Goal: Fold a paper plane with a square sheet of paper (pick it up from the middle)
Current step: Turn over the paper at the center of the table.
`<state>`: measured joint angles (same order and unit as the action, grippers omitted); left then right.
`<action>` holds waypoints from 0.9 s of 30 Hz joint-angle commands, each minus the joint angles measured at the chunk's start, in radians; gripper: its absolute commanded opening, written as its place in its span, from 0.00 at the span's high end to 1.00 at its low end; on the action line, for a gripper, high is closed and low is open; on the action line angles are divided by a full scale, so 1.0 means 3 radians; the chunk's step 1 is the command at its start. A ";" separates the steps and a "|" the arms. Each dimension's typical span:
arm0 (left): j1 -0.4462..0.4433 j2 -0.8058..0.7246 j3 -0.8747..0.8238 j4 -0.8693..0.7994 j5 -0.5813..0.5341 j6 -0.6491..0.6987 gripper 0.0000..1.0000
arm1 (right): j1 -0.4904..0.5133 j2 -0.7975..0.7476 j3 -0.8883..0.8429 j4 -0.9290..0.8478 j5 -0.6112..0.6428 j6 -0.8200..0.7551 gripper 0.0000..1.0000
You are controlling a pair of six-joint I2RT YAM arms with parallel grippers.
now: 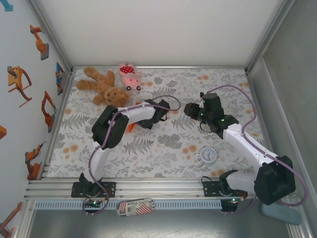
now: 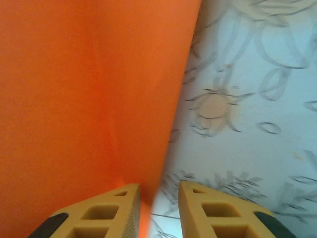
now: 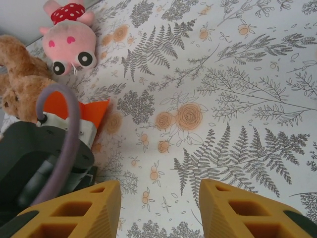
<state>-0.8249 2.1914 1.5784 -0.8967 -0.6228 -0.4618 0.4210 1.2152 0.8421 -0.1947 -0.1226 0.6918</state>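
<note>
The orange sheet of paper (image 2: 89,99) fills the left half of the left wrist view, and its right edge runs down between the fingers. My left gripper (image 2: 158,186) is open, with that edge close against the left finger (image 2: 119,208). From above, my left gripper (image 1: 157,116) is low over mid-table, and a bit of the paper (image 1: 130,127) peeks out beneath the arm. Pointed orange corners (image 3: 94,111) show behind the left arm. I cannot tell whether it is folded into a paper plane. My right gripper (image 3: 159,183) is open over bare cloth, also seen from above (image 1: 190,109).
A brown teddy bear (image 1: 104,87) and a pink plush pig (image 1: 130,76) lie at the back left. A small white clock (image 1: 208,154) sits near the front right. The left arm (image 3: 44,148) stands close to the left of my right gripper.
</note>
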 commanded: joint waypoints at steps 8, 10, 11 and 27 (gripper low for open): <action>-0.0151 -0.0877 -0.0615 0.0984 0.1805 -0.0514 0.63 | -0.0023 -0.0061 0.0032 0.0032 0.0060 0.0069 0.49; -0.0145 -0.1115 -0.0873 0.1248 0.2013 -0.0627 0.60 | -0.0027 -0.0104 0.0012 0.0032 0.0120 0.0047 0.45; -0.0140 -0.1219 -0.0966 0.1363 0.2065 -0.0659 0.59 | -0.0028 -0.0125 0.0001 0.0028 0.0152 0.0029 0.42; 0.0576 -0.1521 -0.1530 0.1819 0.1987 -0.0625 0.38 | -0.0028 -0.0032 -0.0099 0.0179 -0.0043 0.0066 0.09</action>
<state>-0.6628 1.7035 1.1164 -0.3790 -0.0288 -0.6476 0.4191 1.1866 0.8124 -0.1696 -0.1040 0.7040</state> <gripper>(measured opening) 0.623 0.916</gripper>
